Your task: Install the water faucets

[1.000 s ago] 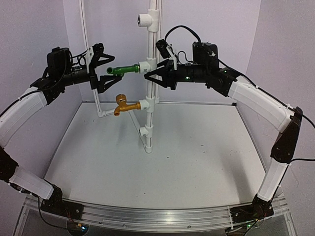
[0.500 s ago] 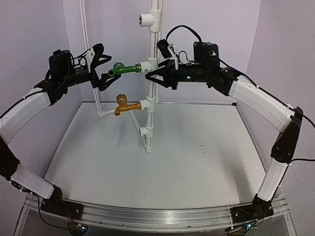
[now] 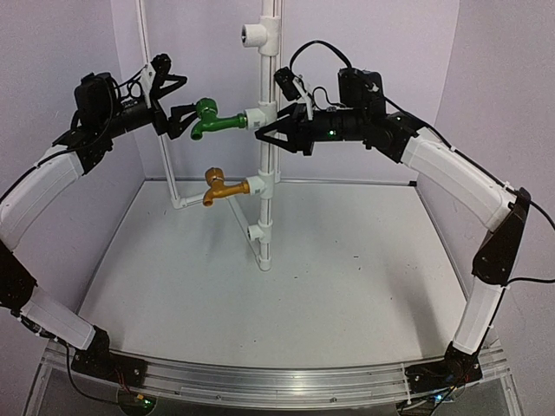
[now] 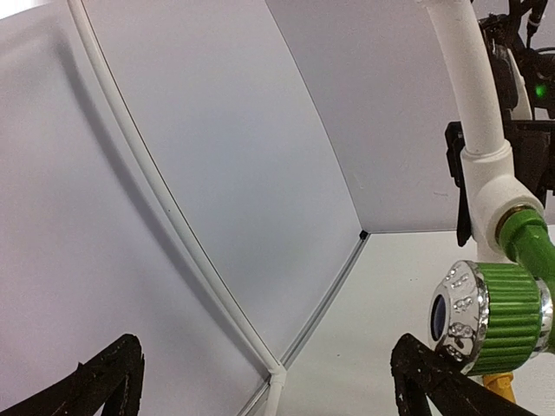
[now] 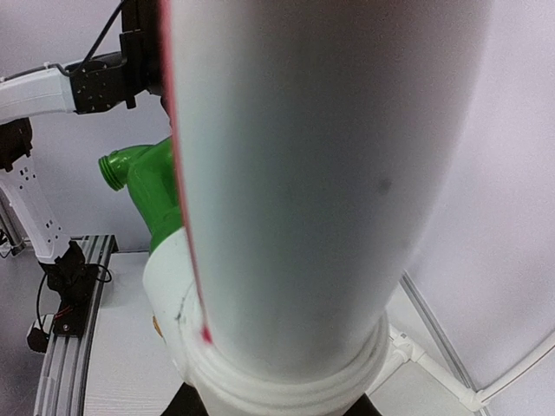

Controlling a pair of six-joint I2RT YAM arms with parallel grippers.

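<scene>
The green faucet (image 3: pixel 212 120) sticks out to the left of a white T-fitting (image 3: pixel 258 116) on the upright pipe (image 3: pixel 270 69), spout turned down. Its ribbed handle (image 4: pixel 494 316) shows in the left wrist view. The golden-brass faucet (image 3: pixel 215 186) sits in the fitting below. My left gripper (image 3: pixel 178 108) is open and empty, just left of the green faucet; one fingertip (image 4: pixel 416 364) lies next to the handle, and the gripper (image 4: pixel 269 355) spans wide. My right gripper (image 3: pixel 269 130) is closed around the pipe at the green faucet's fitting (image 5: pixel 277 373). The green faucet (image 5: pixel 147 186) shows behind it.
A third, empty T-fitting (image 3: pixel 260 33) tops the pipe. The pipe stands at the middle back of the white table (image 3: pixel 347 277). A thin white frame bar (image 3: pixel 160 139) runs down behind the left gripper. Lilac walls close in the left, back and right sides.
My left gripper has let go of the green faucet and drawn back up and to the left. The faucet is turned, its spout now pointing down. The right arm has barely moved.
</scene>
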